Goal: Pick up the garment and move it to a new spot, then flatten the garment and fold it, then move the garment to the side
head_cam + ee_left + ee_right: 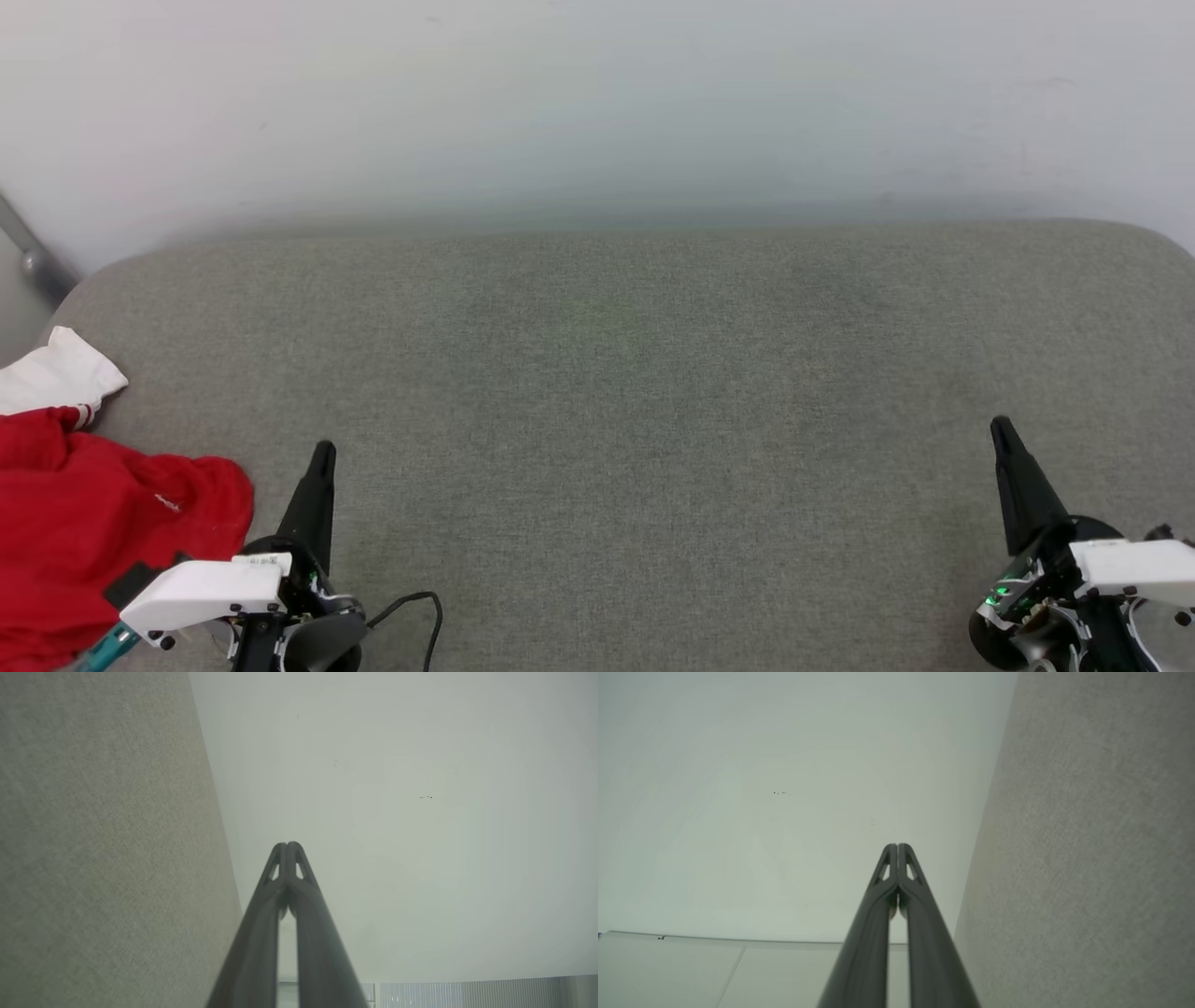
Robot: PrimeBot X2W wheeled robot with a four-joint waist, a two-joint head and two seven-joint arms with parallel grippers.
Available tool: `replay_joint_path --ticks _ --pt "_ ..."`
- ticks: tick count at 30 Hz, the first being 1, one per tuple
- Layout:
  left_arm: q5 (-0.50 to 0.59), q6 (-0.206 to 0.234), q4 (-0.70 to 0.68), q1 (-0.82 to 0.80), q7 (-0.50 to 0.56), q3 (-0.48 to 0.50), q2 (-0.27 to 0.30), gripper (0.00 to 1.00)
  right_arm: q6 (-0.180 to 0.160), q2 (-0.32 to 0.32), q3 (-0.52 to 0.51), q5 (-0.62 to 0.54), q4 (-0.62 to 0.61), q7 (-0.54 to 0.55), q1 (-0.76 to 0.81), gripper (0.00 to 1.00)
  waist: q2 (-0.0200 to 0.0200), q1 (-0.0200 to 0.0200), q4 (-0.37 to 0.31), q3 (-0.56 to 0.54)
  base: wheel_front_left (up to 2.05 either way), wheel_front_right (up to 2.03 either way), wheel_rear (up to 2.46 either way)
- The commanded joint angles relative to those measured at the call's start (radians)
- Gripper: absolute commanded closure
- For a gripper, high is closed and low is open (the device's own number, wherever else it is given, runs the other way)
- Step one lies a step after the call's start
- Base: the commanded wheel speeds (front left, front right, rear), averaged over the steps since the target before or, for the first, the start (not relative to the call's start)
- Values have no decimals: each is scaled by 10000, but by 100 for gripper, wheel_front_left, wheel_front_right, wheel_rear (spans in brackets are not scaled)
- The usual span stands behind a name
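Note:
The garment (84, 523), red with a white sleeve sticking out at its top, lies crumpled at the far left edge of the grey fabric surface (635, 401), partly cut off by the head view's border. My left gripper (323, 453) hovers just right of it, shut and empty, its fingertips pressed together (288, 845). My right gripper (1001, 427) sits at the lower right, far from the garment, also shut with nothing held (897, 846). Letters and number on the garment are hidden.
A pale wall (597, 103) rises behind the surface's far edge. A grey metal bar (33, 252) slants at the upper left. A black cable (415, 607) loops beside my left wrist. The fabric surface stretches wide between the two grippers.

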Motion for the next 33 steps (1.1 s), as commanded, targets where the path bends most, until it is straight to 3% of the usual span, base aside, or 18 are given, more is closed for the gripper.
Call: replay_joint_path --ticks 1,15,21,33 --pt "0 2 32 12 -2 -2 0 0 0 0 2 -2 26 -1 16 0 0 0 0 0 0 0 0" --pt "252 3 -299 -32 -649 -836 32 0 -2 -27 324 -752 -353 -655 289 0 0 0 -42 -20 0 0 0" --pt "975 3 -491 -49 -931 -1135 107 0 -2 -57 453 -2130 -566 -927 325 0 0 0 -107 -22 0 0 0" --pt "3551 3 -524 -70 -1386 -1308 58 0 -1 -93 597 -5267 -989 -1376 379 0 0 0 -149 -27 0 0 0"
